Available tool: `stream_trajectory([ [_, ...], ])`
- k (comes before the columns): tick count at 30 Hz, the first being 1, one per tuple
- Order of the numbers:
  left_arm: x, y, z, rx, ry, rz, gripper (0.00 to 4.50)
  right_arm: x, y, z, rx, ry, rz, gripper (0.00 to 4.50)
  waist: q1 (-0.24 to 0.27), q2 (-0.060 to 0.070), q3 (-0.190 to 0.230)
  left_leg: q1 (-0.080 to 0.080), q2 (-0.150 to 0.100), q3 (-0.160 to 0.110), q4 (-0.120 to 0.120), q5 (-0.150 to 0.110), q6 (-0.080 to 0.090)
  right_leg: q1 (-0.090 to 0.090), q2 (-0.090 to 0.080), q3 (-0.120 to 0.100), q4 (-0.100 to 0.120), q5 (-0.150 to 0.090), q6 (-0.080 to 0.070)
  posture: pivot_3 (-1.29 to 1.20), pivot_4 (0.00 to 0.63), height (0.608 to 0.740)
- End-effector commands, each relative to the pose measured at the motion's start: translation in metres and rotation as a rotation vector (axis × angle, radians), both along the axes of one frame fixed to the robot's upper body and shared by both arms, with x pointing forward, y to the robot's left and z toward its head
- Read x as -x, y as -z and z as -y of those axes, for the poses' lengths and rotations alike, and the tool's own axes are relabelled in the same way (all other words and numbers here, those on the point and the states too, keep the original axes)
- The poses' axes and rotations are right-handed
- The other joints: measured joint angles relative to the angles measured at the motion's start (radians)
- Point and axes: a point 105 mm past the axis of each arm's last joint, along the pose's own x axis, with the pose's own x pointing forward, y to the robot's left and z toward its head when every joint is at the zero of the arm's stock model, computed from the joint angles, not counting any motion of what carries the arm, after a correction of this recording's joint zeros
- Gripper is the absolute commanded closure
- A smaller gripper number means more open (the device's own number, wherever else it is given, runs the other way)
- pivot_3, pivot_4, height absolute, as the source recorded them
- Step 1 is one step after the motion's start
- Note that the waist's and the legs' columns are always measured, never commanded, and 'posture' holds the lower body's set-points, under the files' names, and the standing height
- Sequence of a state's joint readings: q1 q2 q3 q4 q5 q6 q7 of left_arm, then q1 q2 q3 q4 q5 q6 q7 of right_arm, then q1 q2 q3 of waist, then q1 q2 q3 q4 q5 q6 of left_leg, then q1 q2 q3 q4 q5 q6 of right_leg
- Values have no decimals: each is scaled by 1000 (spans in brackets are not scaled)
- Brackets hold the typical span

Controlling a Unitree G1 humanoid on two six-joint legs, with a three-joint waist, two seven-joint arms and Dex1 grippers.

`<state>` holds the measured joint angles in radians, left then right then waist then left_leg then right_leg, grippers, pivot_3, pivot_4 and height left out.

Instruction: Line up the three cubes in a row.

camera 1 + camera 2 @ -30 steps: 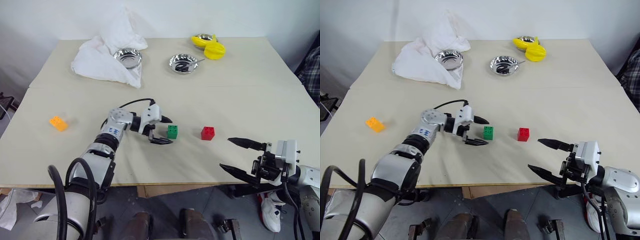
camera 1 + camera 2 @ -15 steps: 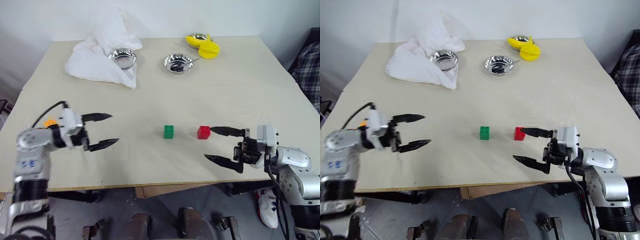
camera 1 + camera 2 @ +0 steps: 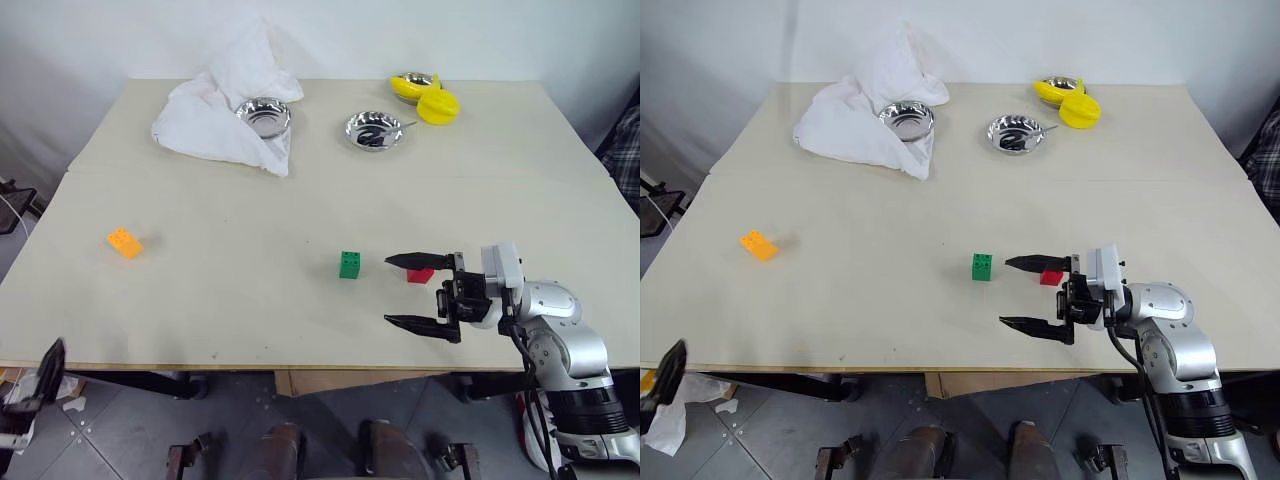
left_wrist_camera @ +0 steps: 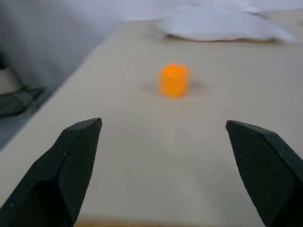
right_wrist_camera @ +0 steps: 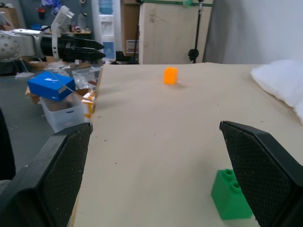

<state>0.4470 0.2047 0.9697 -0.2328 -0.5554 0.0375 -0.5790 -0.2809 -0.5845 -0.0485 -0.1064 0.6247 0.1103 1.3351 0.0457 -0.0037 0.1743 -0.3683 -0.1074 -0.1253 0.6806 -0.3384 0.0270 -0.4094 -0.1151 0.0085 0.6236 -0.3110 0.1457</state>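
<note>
The green cube point(image 3: 350, 264) sits near the table's middle, with the red cube point(image 3: 421, 275) just to its right. The red one is partly hidden behind the far finger of my right gripper point(image 3: 388, 291). That gripper is open and empty and points left along the table toward the green cube point(image 5: 231, 201). The orange-yellow cube point(image 3: 124, 243) lies alone far to the left. My left gripper point(image 4: 163, 124) is open and empty, off the table's front-left corner, facing the orange-yellow cube point(image 4: 173, 79). The right wrist view shows that left gripper point(image 5: 100, 50) beyond the table's edge.
At the back lie a crumpled white cloth point(image 3: 222, 112), two steel bowls point(image 3: 266, 115) point(image 3: 373, 130), and rounded yellow pieces point(image 3: 428, 98) by a third bowl. The table's front edge point(image 3: 250, 368) runs just below my right gripper. A blue box point(image 5: 49, 85) lies on the floor past the left edge.
My left arm has let go of nothing but swung away from the green cube, left and off the table's front-left corner. My right gripper has moved left, up beside the red cube. The cubes stayed put.
</note>
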Motion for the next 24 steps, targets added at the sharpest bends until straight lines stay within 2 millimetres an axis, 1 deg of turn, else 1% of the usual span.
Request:
stream_trajectory([
  [1,13,-7,-10,0,-95,49,36,4,-8,0,-17,-19,37,0,5,0,0,0,0,0,0,0,0,0,0,0,0,0,0,0,150,740],
  [2,10,-7,-10,5,-88,48,36,4,-8,0,-17,-20,36,0,6,0,0,0,0,0,0,0,0,0,0,0,0,0,0,0,150,740],
  [4,-3,-8,-7,10,-44,39,36,3,-8,-1,-13,-20,38,0,7,0,0,0,0,0,0,0,0,0,0,0,1,0,0,0,150,740],
  [8,-46,-17,-1,17,97,3,36,1,-9,-2,-8,-13,43,0,7,0,0,0,0,0,0,0,-1,-1,0,0,2,0,0,0,150,740],
  [10,-70,-21,-2,9,174,-47,36,0,-10,-3,-9,-7,49,0,4,0,0,0,0,0,0,0,-1,-1,1,0,3,0,0,0,150,740],
  [12,-88,-26,-6,20,234,-66,36,-1,-11,-3,-11,-1,53,0,-1,0,0,0,0,0,-1,0,-1,-2,1,0,4,0,0,0,150,740],
  [13,-95,-25,-9,35,256,-94,36,-1,-12,-3,-12,3,56,0,-5,0,0,0,0,0,-1,0,-1,-3,1,0,4,0,0,0,150,740],
  [15,-113,-23,-16,22,305,-164,36,-2,-13,-4,-13,10,63,0,-18,0,0,0,0,0,-2,0,-1,-3,1,-1,4,0,-1,0,150,740],
  [17,-129,-26,-23,-6,335,-197,36,-4,-14,-3,-13,20,71,0,-23,0,0,0,0,0,-3,0,-1,-4,1,-2,5,0,-1,0,150,740],
  [18,-138,-23,-27,-8,346,-230,36,-4,-15,-3,-14,30,78,0,-26,0,0,0,0,0,-3,0,-1,-4,1,-3,5,0,-1,0,150,740],
  [20,-153,-22,-26,-21,387,-266,36,-3,-17,-2,-19,44,84,0,-28,0,0,0,0,0,-3,-1,-1,-5,1,-3,6,0,-1,0,150,740],
  [24,-176,-23,-28,-62,414,-294,36,-2,-20,0,-22,73,92,0,-35,0,0,0,-1,0,-4,-1,-1,-7,1,-6,6,0,-1,0,150,740],
])
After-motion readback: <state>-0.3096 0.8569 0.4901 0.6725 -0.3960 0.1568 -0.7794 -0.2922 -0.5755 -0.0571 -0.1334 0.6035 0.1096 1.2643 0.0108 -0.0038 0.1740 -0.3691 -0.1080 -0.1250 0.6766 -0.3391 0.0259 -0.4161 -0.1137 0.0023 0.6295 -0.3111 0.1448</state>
